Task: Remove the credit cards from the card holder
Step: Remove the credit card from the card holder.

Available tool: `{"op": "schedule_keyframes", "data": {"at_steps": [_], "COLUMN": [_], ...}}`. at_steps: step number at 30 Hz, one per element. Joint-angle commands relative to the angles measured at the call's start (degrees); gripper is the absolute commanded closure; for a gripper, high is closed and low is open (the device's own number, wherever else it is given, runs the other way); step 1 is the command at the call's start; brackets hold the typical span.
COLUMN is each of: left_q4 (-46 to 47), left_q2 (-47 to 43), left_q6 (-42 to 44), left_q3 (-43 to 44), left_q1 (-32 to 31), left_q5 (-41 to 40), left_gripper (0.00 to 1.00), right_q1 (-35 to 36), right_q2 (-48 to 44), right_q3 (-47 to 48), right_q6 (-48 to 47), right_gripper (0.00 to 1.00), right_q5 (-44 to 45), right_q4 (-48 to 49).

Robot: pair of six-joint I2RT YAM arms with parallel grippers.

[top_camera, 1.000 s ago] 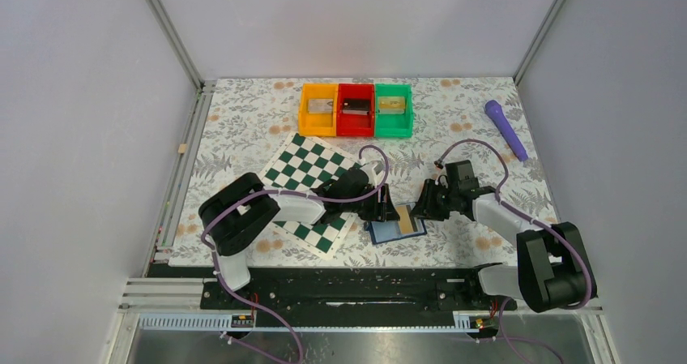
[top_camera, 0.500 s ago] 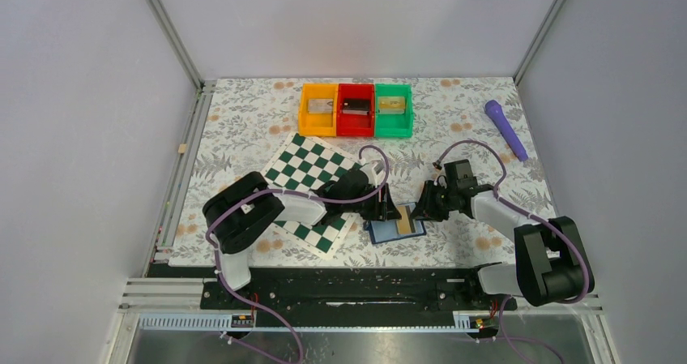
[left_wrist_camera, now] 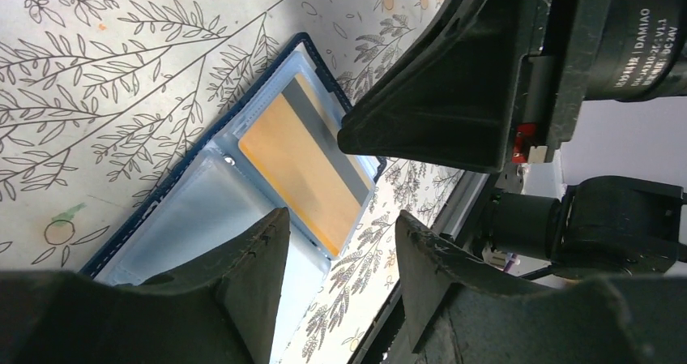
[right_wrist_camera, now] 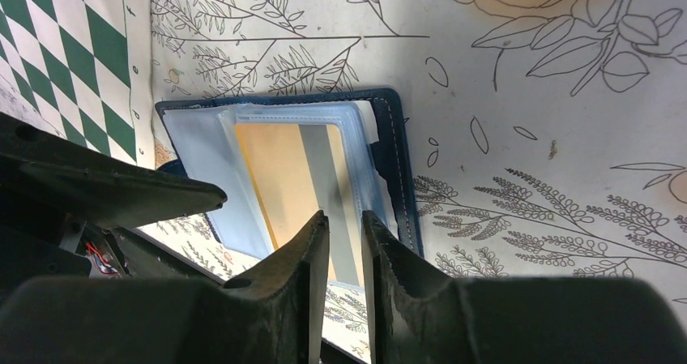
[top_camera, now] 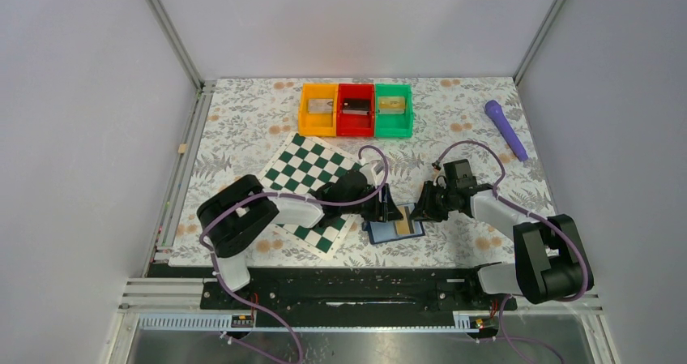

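Observation:
The blue card holder [top_camera: 387,233] lies open on the floral cloth between my two grippers. A tan-gold credit card [left_wrist_camera: 312,169] with a grey stripe sits under a clear pocket in its right half; it also shows in the right wrist view [right_wrist_camera: 283,177]. My left gripper [left_wrist_camera: 339,226] is open and empty, low over the wallet's [left_wrist_camera: 186,210] left clear pocket. My right gripper [right_wrist_camera: 344,218] hangs just over the card's stripe, jaws nearly together with a thin gap and nothing between them. In the top view the left gripper [top_camera: 387,215] and right gripper [top_camera: 418,215] almost meet.
A green-and-white chessboard mat [top_camera: 312,187] lies left of the wallet, under the left arm. Orange [top_camera: 304,121], red [top_camera: 355,126] and green [top_camera: 393,129] bins stand at the back, each with a card-like thing inside. A purple pen-like object [top_camera: 506,129] lies at the far right.
The tan card already lay in the wallet a second ago, much as it does now. Both grippers have shifted only slightly.

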Motion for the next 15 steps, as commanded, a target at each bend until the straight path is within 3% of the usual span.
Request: {"op": "schedule_keyframes", "data": {"at_steps": [1, 15], "left_q4": [2.0, 3.2], "left_q2": [-2.2, 2.3], "left_q6": [0.7, 0.3], "left_q3": [0.8, 1.3], "left_q1": [-0.4, -0.4], "left_q5": [-0.9, -1.9], "left_gripper": [0.49, 0.50], "right_q1": [0.3, 0.3], "right_q2": [0.7, 0.9], "right_q3": [1.5, 1.6], "right_q6": [-0.3, -0.7], "right_gripper": [0.72, 0.74], "right_q5": [-0.4, -1.4], "right_q4": [-1.2, -1.1]}}
